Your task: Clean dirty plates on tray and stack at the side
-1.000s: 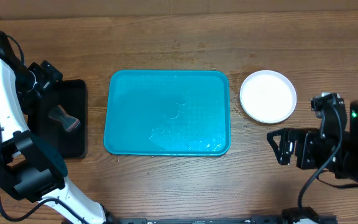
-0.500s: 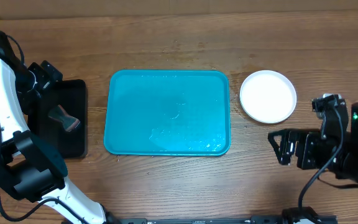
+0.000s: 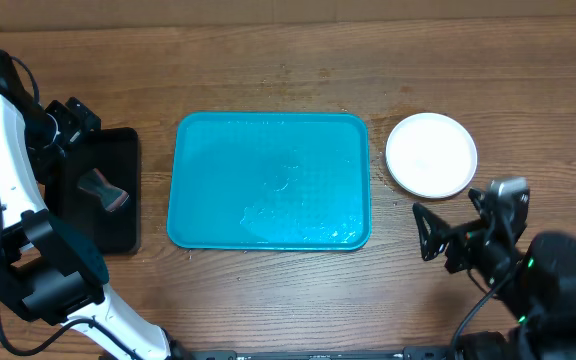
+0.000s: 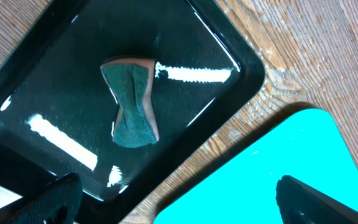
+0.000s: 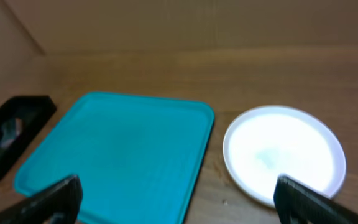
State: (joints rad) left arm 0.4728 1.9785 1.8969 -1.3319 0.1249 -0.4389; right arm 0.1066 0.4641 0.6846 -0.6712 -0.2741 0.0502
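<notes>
Right pincer [image 3: 430, 233] had shifted toward the tray [image 3: 268, 180] since a second before, its arm swung round nearer the front edge of the bench [image 3: 268, 60]. Nothing else had moved.

Overhead: tray bare of plates, only a wet sheen. White plate [image 3: 431, 155] sat on the bench just ahead of this pincer, clear of the tray rim. What lay beneath it could not be told.

Left wrist: left pincer [image 4: 179, 202] stood wide, holding nothing. Sponge [image 4: 132, 102] lay ahead of it in the black tray [image 4: 191, 37], with the blue tray's corner to its right.

Right wrist: jaws wide and empty. White plate ahead-right, tray ahead-left.

Judgement: cleaning and stacking looked finished. The arm seemed to be retiring rather than reaching.
</notes>
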